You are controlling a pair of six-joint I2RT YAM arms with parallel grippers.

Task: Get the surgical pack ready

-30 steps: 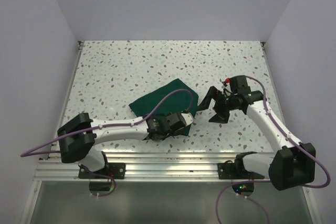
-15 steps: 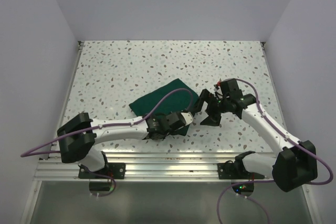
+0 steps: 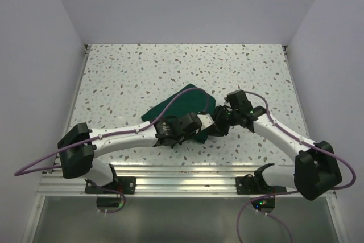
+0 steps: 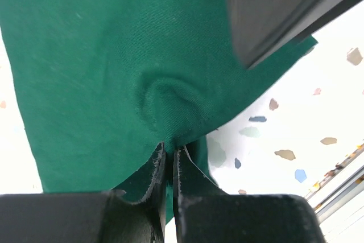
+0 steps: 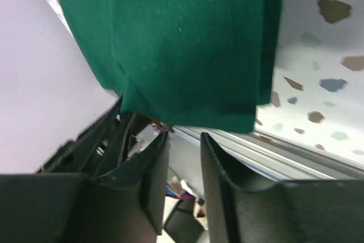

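Note:
The surgical pack shows only as a folded dark green cloth [image 3: 181, 102] lying on the speckled table. My left gripper [image 3: 206, 123] is at its near right corner. In the left wrist view the left gripper [image 4: 169, 147] is shut, pinching a puckered fold of the cloth [image 4: 102, 55], which is lifted off the table. My right gripper [image 3: 218, 126] sits close beside it, on the right. In the right wrist view the right gripper [image 5: 183, 136] has its jaws narrowly apart with nothing between them. The cloth's hanging edge [image 5: 182, 44] lies just beyond its tips.
The speckled table [image 3: 142, 66] is boxed in by pale walls on the left, back and right. An aluminium rail [image 3: 182, 177] with both arm bases runs along the near edge. The two wrists nearly touch at the cloth's corner.
My left gripper has shut on the cloth's near right corner and raised it. My right arm has swung left up to that corner, its jaws narrowing.

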